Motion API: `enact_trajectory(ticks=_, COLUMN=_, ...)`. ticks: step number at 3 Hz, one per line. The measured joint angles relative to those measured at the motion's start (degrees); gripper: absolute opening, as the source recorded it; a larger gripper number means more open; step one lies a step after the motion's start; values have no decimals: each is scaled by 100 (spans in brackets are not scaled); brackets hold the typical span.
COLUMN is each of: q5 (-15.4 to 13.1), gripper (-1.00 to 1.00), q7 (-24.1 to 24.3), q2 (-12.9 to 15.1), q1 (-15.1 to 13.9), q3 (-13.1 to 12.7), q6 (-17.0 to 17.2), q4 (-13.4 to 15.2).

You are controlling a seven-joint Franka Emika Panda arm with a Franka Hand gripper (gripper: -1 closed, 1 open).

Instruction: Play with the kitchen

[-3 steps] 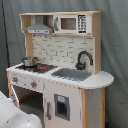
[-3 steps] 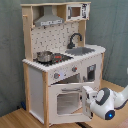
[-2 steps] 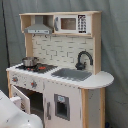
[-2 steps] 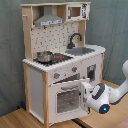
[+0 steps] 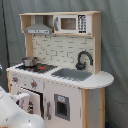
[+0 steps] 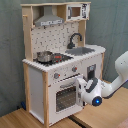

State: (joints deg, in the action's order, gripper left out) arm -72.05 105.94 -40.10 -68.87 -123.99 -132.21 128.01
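Kitchen: the tall toy kitchen of pale wood and white panels (image 6: 55,60) stands upright on a pale wooden floor (image 6: 15,120), before a grey curtain backdrop (image 6: 110,25). I see it whole only in the second exterior view.

Fittings: black curved faucet (image 6: 75,39) over the grey sink (image 6: 82,50); a small metal pot (image 6: 44,56) on the black stovetop (image 6: 54,58); grey range hood (image 6: 49,21) and a white toy microwave (image 6: 76,12) on the top shelf; round knobs (image 6: 56,76) on the front panel.

Oven: the windowed oven door (image 6: 66,95) sits below the knobs. It is still slightly ajar.

Arm: the white robot arm (image 6: 117,75) reaches in from the second exterior view's right. Its round white wrist with a blue light (image 6: 95,100) sits just in front of the oven door's right edge.

Pincer: the pincer (image 6: 81,92) is right at the door, near its handle. I cannot tell if it is spread, pressed together or pinching anything.

Step in hand: my judgement is that I am working the oven door, pushing it shut.

Next move: keep pushing the door shut along its hinge arc, slowly, so the light kitchen does not shift or tip.

Writing: none readable. The microwave shows a dark keypad, but no digits or brand can be made out.
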Motion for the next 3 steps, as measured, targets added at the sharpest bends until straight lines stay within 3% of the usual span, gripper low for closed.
enact_trajectory(ticks=1, q5=-31, gripper=-100, q7=-21, q2=167, q1=227, q3=183, q6=467, q4=90)
enact_trajectory(ticks=3, q5=-27, gripper=-100, q7=-21, q2=497, q1=915, q3=184, q6=1163, q4=402)
